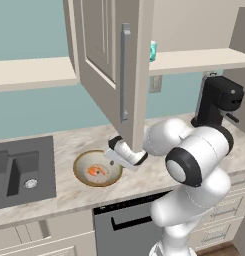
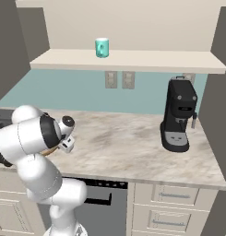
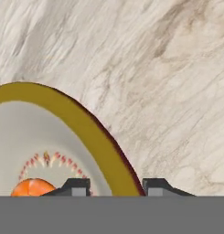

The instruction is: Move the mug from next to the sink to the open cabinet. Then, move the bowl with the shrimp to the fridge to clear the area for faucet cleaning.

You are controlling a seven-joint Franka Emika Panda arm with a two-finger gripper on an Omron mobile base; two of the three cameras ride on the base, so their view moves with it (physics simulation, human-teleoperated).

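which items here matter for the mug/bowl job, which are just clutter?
Job: mug on the open cabinet shelf; bowl holding the shrimp; sink; gripper straddling the bowl rim.
Bystanders: coffee machine, wall outlets, dishwasher.

the pale veined marble-look stone counter [image 3: 168, 68] looks smooth and matt. the wide round bowl with tan-brown rim [image 3: 93, 132] has a glazed, ceramic look, its pale grey inside smooth. the small teal-green mug [image 2: 102, 47] is glossy. the black coffee machine [image 2: 179, 115] looks like satin plastic.
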